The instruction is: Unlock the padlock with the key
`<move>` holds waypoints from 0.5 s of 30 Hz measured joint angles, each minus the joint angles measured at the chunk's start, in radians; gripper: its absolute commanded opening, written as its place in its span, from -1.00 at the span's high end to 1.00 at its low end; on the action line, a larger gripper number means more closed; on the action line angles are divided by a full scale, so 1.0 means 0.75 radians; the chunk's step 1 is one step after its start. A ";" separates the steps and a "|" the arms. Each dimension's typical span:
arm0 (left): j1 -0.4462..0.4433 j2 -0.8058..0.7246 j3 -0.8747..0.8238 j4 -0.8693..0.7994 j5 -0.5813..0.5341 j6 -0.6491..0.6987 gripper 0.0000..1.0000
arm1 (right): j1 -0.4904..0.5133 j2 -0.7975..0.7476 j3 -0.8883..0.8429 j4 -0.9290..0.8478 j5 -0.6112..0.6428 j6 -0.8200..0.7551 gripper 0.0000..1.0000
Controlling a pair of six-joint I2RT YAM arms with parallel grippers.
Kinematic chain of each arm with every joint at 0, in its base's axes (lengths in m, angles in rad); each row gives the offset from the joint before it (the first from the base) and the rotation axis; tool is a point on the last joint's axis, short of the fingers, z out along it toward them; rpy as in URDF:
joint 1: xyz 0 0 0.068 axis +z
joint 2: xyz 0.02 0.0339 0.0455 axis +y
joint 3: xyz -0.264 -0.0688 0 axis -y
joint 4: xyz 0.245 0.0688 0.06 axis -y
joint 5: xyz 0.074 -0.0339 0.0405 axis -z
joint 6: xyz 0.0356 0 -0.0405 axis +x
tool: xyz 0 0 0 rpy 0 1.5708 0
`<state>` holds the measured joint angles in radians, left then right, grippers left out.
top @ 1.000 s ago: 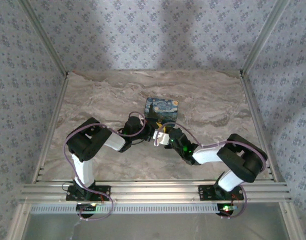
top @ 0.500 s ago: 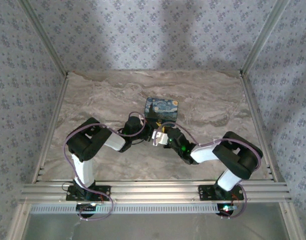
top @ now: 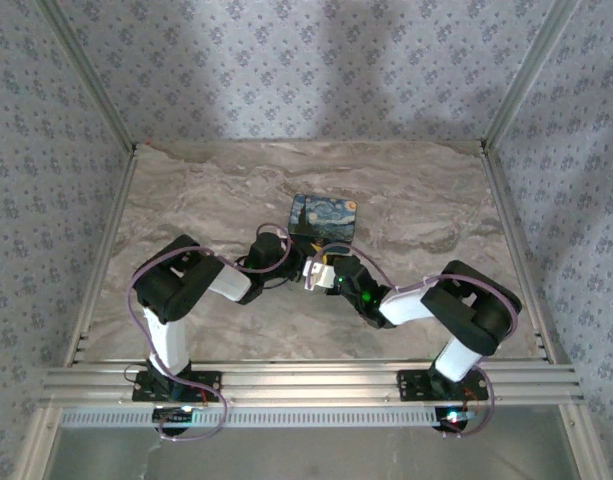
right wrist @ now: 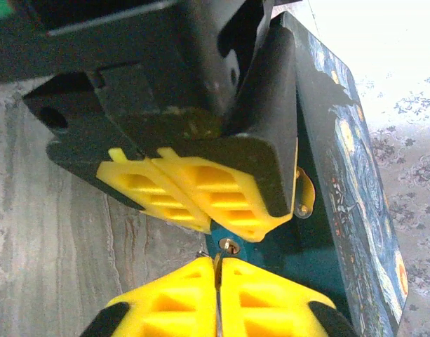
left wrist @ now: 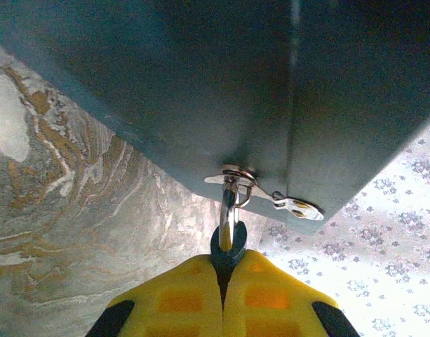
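Yellow left gripper (left wrist: 225,270) tight on key (left wrist: 228,228)

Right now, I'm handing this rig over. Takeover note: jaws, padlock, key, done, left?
Flat rectangular padlock, night-sky print, teal-blue sides: on the marble-patterned table, near its middle.
Left gripper: jaws shut on the teal-blue head of the small grey-shafted key.
Right gripper: jaws shut, tips by the padlock's teal side; thin metal sliver between them, unidentified.
Done: key shaft reaches the round metal keyhole fitting on that side; depth unclear.
Left: seat it if needed, turn, confirm unlock.
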<state>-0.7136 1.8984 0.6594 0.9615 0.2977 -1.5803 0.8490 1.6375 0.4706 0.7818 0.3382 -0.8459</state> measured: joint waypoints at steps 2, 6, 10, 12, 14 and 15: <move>0.000 0.000 0.001 0.001 -0.003 -0.002 1.00 | 0.001 0.000 0.000 0.001 0.008 0.005 1.00; -0.001 0.000 0.001 0.004 -0.005 -0.005 1.00 | 0.006 0.000 0.000 0.003 0.025 0.021 1.00; -0.001 0.001 0.001 0.009 -0.004 -0.006 1.00 | 0.022 0.000 0.006 -0.001 0.063 0.060 1.00; -0.001 0.001 0.002 0.013 -0.005 -0.006 1.00 | 0.030 -0.002 0.015 -0.013 0.085 0.092 1.00; -0.001 0.001 0.003 0.014 -0.005 -0.010 1.00 | 0.041 -0.004 0.030 -0.046 0.108 0.144 1.00; -0.001 0.001 0.003 0.015 -0.006 -0.012 1.00 | 0.044 -0.008 0.039 -0.069 0.115 0.182 1.00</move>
<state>-0.7139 1.8988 0.6613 0.9726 0.2935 -1.5890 0.8822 1.6314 0.4999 0.7300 0.4244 -0.7097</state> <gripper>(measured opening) 0.060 0.061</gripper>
